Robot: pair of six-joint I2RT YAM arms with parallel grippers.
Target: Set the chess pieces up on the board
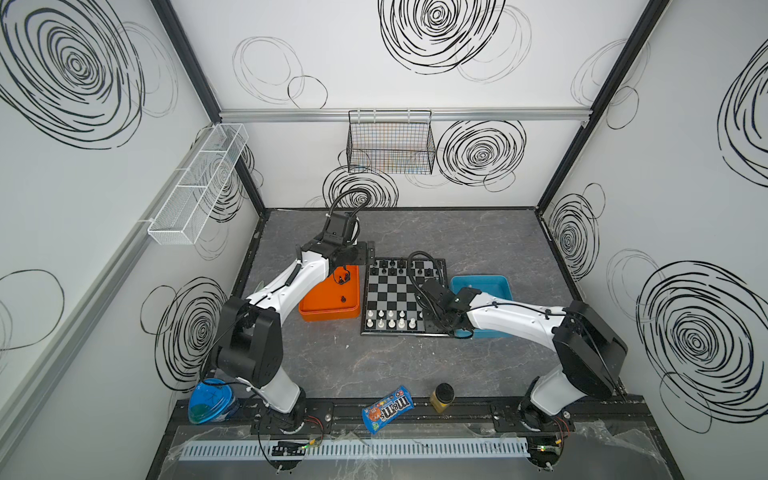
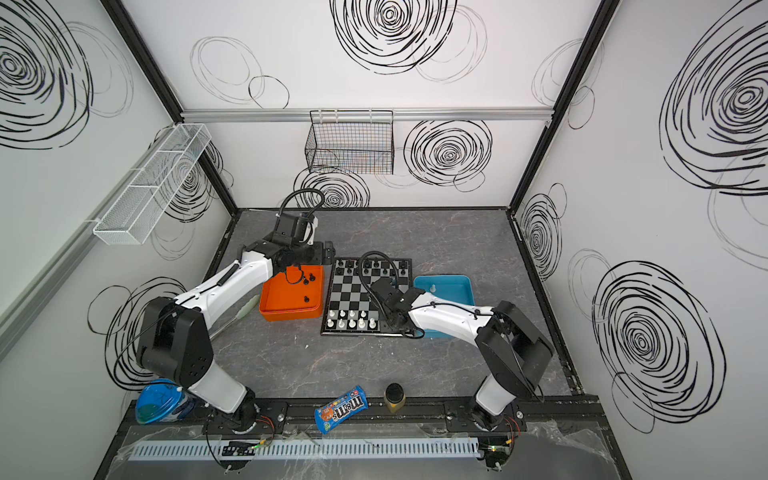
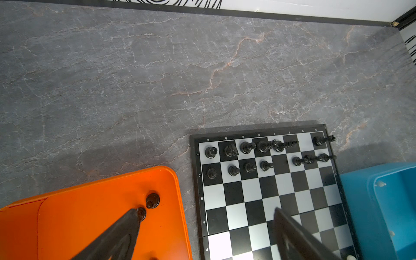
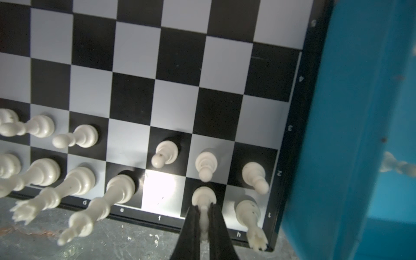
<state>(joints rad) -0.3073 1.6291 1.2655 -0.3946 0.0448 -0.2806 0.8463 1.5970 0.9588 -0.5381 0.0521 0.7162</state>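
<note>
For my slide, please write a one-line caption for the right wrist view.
Right gripper shut on a white piece at the edge of the board, beside the corner rook; blue tray alongside.

A robotics lab test cell, seen from above: white wall panels [image 1: 340, 50] printed with black scribbled spirals sit in a black metal frame [image 1: 602, 99] around a grey marble-patterned tabletop [image 1: 478, 237]. A left arm [image 1: 291, 282] and a right arm [image 1: 515, 322], both white and black, are mounted on a black base rail [image 1: 469, 411] at the near edge, beside a slotted white cable duct [image 1: 374, 449].
</note>
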